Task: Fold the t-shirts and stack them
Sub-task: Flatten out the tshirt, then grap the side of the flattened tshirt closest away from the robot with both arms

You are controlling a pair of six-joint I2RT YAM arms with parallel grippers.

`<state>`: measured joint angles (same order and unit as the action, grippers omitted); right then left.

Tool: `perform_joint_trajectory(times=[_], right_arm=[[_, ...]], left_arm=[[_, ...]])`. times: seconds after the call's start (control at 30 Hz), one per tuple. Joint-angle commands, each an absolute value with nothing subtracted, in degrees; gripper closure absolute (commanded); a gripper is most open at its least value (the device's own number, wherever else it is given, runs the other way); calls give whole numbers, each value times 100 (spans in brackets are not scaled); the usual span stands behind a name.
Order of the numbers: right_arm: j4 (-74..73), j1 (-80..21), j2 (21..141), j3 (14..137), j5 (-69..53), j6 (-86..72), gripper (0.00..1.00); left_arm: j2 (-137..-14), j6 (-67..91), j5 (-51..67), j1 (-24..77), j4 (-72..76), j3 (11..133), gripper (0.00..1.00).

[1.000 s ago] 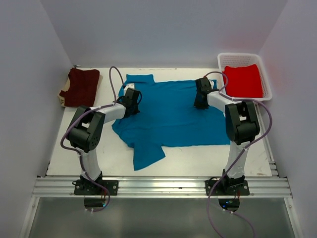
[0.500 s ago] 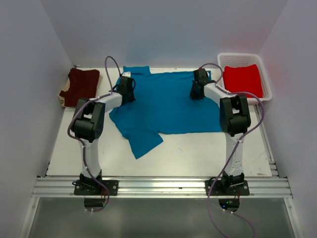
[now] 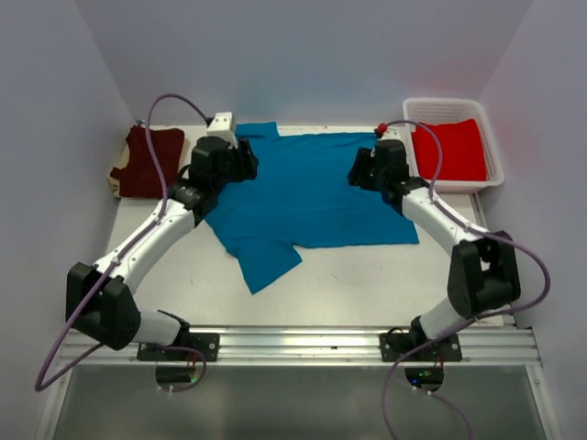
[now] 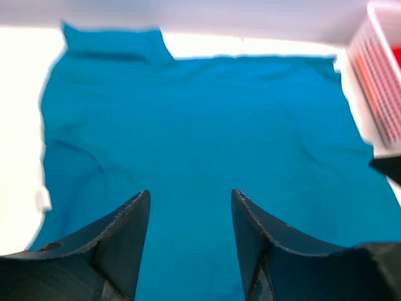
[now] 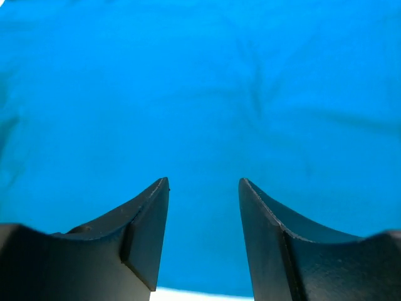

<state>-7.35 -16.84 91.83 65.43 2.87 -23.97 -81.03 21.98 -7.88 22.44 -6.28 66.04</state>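
Note:
The teal-blue t-shirt (image 3: pixel 307 192) lies spread flat mid-table, one sleeve (image 3: pixel 266 261) trailing toward the front. My left gripper (image 3: pixel 246 166) hovers over its left edge, open, with only cloth (image 4: pixel 200 113) showing between the fingers (image 4: pixel 128 232). My right gripper (image 3: pixel 355 173) hovers over the shirt's right edge, also open and empty above the cloth (image 5: pixel 200 94). The dark maroon t-shirt (image 3: pixel 147 161) lies folded at the back left. The bright red t-shirt (image 3: pixel 449 149) sits in the basket at the back right.
A white mesh basket (image 3: pixel 442 103) stands at the back right corner; its wall (image 4: pixel 382 69) shows in the left wrist view. White walls close in the table on three sides. An aluminium rail (image 3: pixel 293 344) runs along the near edge.
Both grippers dragged the teal shirt toward the back of the table, then opened and let go of it. Both arms have risen, elbows swung out to the sides, their grippers lifted off the cloth.

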Motion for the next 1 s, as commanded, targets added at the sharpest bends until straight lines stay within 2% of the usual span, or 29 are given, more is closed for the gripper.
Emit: perform_joint_trajectory(times=[0.0,0.1,0.23,0.27,0.3,0.47,0.6,0.97], right_arm=[[-1002,-1872,8527,5881,623,-2373,47],[-1116,-1890,7920,5355,738,-2479,47],[-1309,-1898,7331,4958,844,-2514,46],[-1370,-1907,7200,4870,861,-2514,46],[-1388,-1907,7137,4843,879,-2514,46],[-1433,-1916,7040,4676,975,-2452,46],[-1450,-1907,7058,4562,1019,-2435,46],[-1547,-1916,6943,4509,1151,-2373,46]], left_arm=[[-8385,2487,-317,2452,-2054,5820,46],[-8324,2654,-290,2838,-2389,4978,50],[-8069,2935,-272,3374,-2812,4536,51],[-8051,3005,-272,3627,-2943,4526,48],[-8042,3075,-333,3769,-3240,4587,41],[-7840,3593,-624,4893,-3647,4737,40],[-7594,3735,-651,5159,-3508,4571,38],[-7936,3595,-800,5186,-3358,4307,36]])
